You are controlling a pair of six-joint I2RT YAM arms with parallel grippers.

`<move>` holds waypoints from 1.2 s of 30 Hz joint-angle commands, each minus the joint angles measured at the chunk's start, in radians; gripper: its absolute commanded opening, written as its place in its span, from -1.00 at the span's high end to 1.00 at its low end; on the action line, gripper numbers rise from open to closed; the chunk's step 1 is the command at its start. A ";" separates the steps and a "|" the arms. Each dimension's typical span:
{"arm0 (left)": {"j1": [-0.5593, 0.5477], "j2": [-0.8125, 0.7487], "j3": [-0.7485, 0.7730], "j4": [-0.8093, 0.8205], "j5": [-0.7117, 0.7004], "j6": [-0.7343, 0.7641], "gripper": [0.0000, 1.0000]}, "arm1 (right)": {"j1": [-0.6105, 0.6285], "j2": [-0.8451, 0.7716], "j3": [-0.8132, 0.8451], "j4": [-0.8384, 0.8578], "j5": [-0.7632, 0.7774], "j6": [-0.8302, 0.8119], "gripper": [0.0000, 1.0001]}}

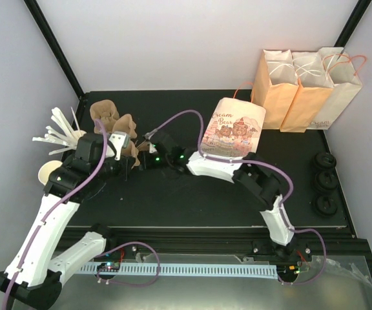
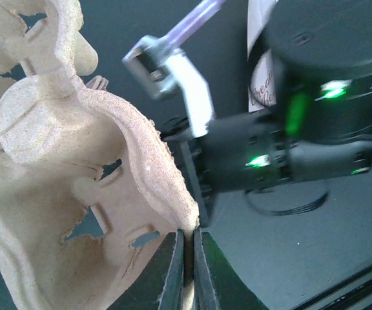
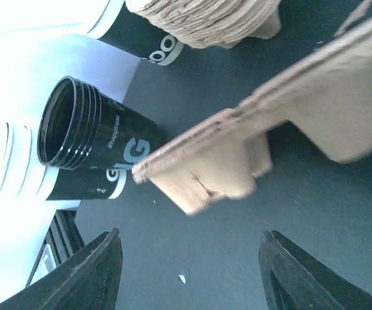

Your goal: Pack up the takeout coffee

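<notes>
My left gripper (image 1: 126,150) (image 2: 187,236) is shut on the rim of a brown pulp cup carrier (image 1: 124,129) (image 2: 76,181) and holds it tilted on edge. My right gripper (image 1: 141,161) (image 3: 192,258) is open and empty just right of that carrier (image 3: 289,110), its fingers (image 3: 95,271) wide apart above bare tabletop. A black paper cup (image 3: 95,155) with white lettering stands upright, mouth open and no lid, beyond the carrier. A second black cup (image 3: 141,39) is behind it. No lidded black cup is in view.
More pulp carriers (image 1: 105,113) (image 3: 205,19) are stacked at the back left. A printed Cream Bear paper bag (image 1: 234,126) lies flat mid-table. Three plain paper bags (image 1: 305,84) stand at the back right. Black lids (image 1: 325,181) lie along the right edge, white cutlery (image 1: 60,132) at the left.
</notes>
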 commanded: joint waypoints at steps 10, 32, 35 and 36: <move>-0.051 0.107 -0.097 0.135 0.179 -0.014 0.84 | -0.084 -0.568 -0.425 -0.241 0.254 -0.196 -0.25; -0.308 0.154 -0.155 0.204 -0.149 -0.250 -0.97 | -0.095 -0.794 -0.619 -0.268 0.178 -0.536 -0.57; -0.214 0.075 -0.199 0.205 -0.131 -0.282 -0.96 | -0.092 -0.739 -0.584 -0.301 0.092 -0.680 -0.61; -0.176 0.053 -0.215 0.205 -0.118 -0.285 -0.96 | -0.090 -0.726 -0.572 -0.317 0.012 -0.736 -0.64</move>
